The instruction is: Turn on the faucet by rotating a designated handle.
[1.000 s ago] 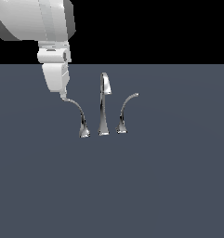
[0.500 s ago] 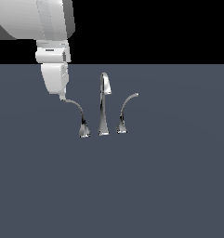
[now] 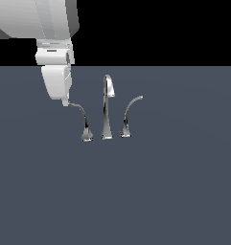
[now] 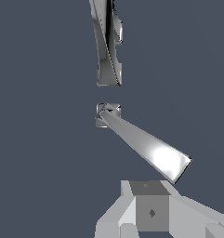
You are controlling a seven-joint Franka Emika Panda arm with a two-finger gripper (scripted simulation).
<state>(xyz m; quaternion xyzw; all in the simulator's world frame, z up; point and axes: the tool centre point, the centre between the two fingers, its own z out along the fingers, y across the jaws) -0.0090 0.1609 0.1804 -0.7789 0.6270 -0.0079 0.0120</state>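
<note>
A flat, matte slate-grey surface (image 3: 174,191) fills the lower scene under a black band. The white, smooth-shelled arm (image 3: 35,19) is cut off by the frame's upper edge. One chrome faucet (image 3: 107,107) in three pieces: a tall tapering spout with hooked tip, flanked by two slim curved levers. The handle (image 3: 81,117) — the lever on the exterior view's left — arches from its flared base toward the gripper (image 3: 65,102), whose tip sits at the lever's free end. Whether the fingers are apart or together I cannot tell — the wrist view cuts them off.
</note>
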